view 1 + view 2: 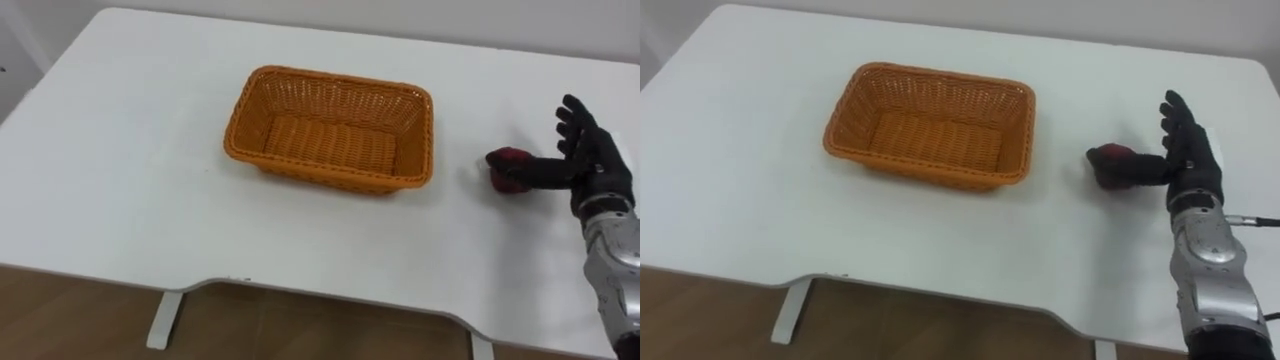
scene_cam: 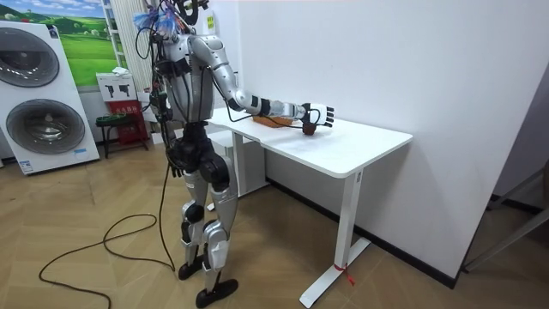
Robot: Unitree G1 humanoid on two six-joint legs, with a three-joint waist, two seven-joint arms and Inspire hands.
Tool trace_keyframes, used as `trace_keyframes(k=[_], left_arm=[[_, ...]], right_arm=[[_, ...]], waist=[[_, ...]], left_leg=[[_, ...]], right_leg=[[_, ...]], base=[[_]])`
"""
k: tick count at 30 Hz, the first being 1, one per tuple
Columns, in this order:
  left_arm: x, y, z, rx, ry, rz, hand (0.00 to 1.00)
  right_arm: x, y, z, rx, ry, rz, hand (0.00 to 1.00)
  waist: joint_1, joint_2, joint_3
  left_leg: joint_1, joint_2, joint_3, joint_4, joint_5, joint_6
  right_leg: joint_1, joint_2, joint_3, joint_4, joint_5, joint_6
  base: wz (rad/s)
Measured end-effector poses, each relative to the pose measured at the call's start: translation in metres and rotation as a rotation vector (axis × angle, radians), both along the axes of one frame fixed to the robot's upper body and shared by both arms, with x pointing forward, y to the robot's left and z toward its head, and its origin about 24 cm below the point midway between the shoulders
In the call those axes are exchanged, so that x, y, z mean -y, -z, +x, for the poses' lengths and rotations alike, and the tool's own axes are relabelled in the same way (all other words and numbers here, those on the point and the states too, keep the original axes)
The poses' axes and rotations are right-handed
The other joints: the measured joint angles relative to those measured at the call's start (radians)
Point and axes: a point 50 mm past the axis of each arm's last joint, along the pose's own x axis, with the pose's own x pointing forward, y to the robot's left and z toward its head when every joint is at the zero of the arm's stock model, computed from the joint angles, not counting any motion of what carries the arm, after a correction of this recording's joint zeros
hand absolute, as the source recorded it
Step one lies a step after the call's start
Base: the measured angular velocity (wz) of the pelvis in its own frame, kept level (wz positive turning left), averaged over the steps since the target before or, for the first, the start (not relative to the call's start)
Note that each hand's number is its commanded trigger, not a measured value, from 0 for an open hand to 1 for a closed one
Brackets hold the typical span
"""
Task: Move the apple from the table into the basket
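As its thumb seemingly touches the round apple (image 1: 503, 165), the right hand (image 1: 596, 160) is open.

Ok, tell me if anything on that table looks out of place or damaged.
Nothing stands out. The basket sits upright and empty on the table; the apple looks whole, to its right, against the open right hand.

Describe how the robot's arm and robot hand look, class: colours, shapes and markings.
The right robot hand is black, with slim fingers and a large white panel on its back. Behind the wrist, the forearm is a rounded, silver-grey metal casing built in segments.
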Motion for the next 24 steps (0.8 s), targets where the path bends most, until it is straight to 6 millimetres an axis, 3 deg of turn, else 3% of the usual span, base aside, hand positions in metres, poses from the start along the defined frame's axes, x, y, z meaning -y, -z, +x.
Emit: trace_keyframes(k=[5, 17, 18, 19, 24], left_arm=[[-0.001, 0.0, 0.001, -0.015, 0.01, 0.005, 0.0], [-0.004, -0.001, 0.005, 0.002, -0.022, 0.024, 0.0], [-0.004, -0.001, 0.004, -0.003, -0.026, 0.023, 0.0], [-0.004, 0.0, 0.002, -0.01, -0.033, 0.02, 0.0], [-0.003, 0.001, -0.003, -0.042, -0.047, 0.015, 0.0]], right_arm=[[0.008, 0.021, -0.008, -0.126, 0.017, 0.018, 0.0], [0.012, 0.027, -0.003, -0.212, -0.029, -0.039, 0.0], [0.013, 0.028, -0.004, -0.217, -0.028, -0.041, 0.31], [0.013, 0.03, -0.004, -0.223, -0.028, -0.047, 0.99], [0.017, 0.03, -0.006, -0.227, -0.009, -0.081, 1.0]], waist=[[0.007, 0.002, -0.0046], [0.03, -0.013, 0.0016], [0.03, -0.013, 0.0017], [0.029, -0.013, 0.0017], [0.028, -0.014, 0.001]], left_leg=[[0.022, 0.0, -0.009, -0.004, 0.0, 0.0], [0.021, -0.001, 0.001, 0.002, 0.0, -0.001], [0.021, -0.001, 0.001, 0.002, 0.0, -0.001], [0.022, -0.001, 0.0, 0.002, 0.0, -0.001], [0.022, -0.001, -0.002, 0.002, 0.0, -0.001]], right_leg=[[0.02, 0.001, 0.003, 0.001, 0.0, 0.0], [0.033, 0.002, 0.003, -0.013, 0.0, 0.0], [0.036, 0.002, 0.002, -0.014, 0.0, 0.0], [0.037, 0.002, 0.0, -0.014, 0.0, 0.0], [0.039, 0.002, -0.005, -0.014, 0.0, 0.0]], base=[[0.04], [-0.01], [0.0], [0.0], [0.01]])
